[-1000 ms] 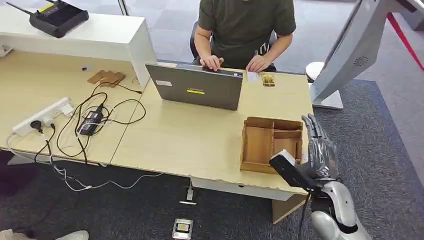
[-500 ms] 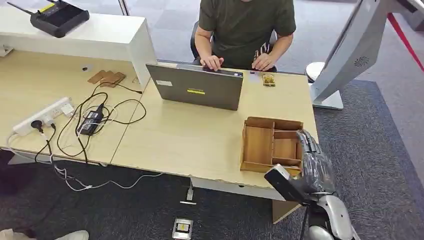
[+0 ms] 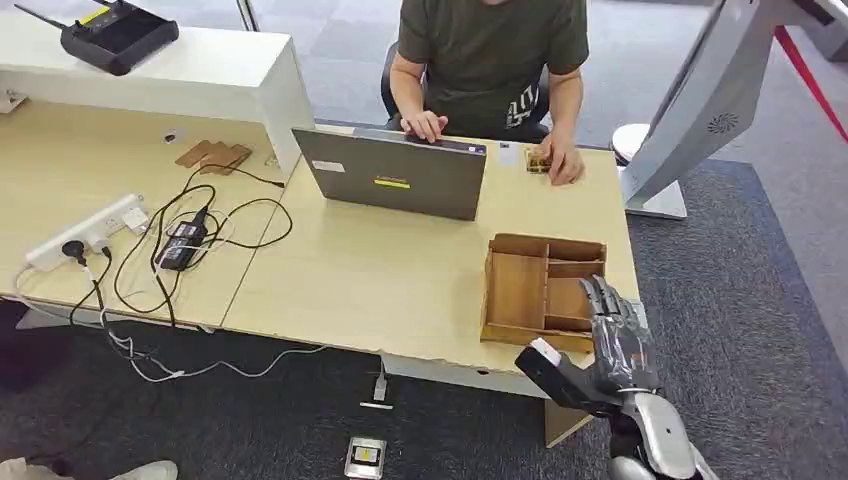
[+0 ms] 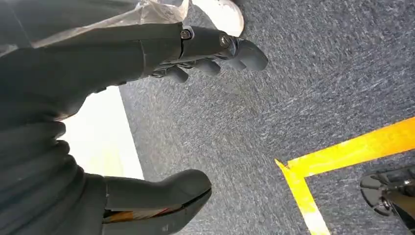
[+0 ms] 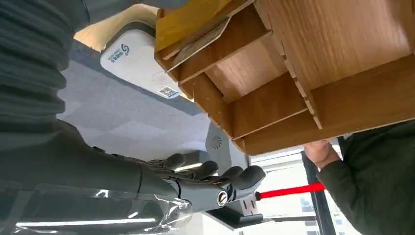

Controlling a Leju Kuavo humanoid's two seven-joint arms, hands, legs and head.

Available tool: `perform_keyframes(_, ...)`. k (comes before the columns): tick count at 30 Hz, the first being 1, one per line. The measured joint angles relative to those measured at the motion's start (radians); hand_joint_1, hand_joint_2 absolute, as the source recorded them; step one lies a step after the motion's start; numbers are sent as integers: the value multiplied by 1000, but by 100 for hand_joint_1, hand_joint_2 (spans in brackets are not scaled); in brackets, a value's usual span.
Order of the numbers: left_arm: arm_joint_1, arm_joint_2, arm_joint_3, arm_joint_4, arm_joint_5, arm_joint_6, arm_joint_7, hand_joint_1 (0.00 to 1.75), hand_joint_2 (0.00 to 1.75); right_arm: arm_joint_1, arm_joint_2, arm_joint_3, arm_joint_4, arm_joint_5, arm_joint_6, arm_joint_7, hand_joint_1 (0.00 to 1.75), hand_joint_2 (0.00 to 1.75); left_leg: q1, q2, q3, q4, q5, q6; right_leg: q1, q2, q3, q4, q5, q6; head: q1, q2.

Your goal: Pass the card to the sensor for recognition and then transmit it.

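My right hand [image 3: 615, 330] is by the front edge of the bench [image 3: 380, 270], at about 5 o'clock from the wooden box [image 3: 517, 290]. Its fingers [image 5: 220, 178] are stretched out and apart, and they hold nothing. My left hand [image 4: 98, 63] hangs down over the carpet. Its fingers [image 4: 215, 46] are loose and they hold nothing too.

So I think the job is only at the start. No card is in my hands yet. I cannot tell for sure where the card is. A small white flat piece [image 3: 506, 153] lies on the bench at 12 o'clock from the box, just beside the laptop [image 3: 400, 180] and near a person's hand [image 3: 565, 165]. That may be it.

My right wrist view shows a white pad [image 5: 134, 58] just beside the box. I think that is the sensor.

What is left: pick up the card, hold it to the sensor, then pass it on.
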Motion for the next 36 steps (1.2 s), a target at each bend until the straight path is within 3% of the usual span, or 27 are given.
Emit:
perform_keyframes(23,11,3,0,0,5,0,0,0,175,-33,-26,11,38,8,-2,5,0,175,0,0,0,0,0,0,0,0,0,0,0,0,0,0)
perform_keyframes(29,7,2,0,0,2,-3,4,0,175,-60,-15,23,94,-13,-28,-51,0,175,0,0,0,0,0,0,0,0,0,0,0,0,0,0)
perform_keyframes(36,4,2,0,-1,2,-3,5,0,175,-81,13,43,169,-28,-32,-67,0,175,0,0,0,0,0,0,0,0,0,0,0,0,0,0)
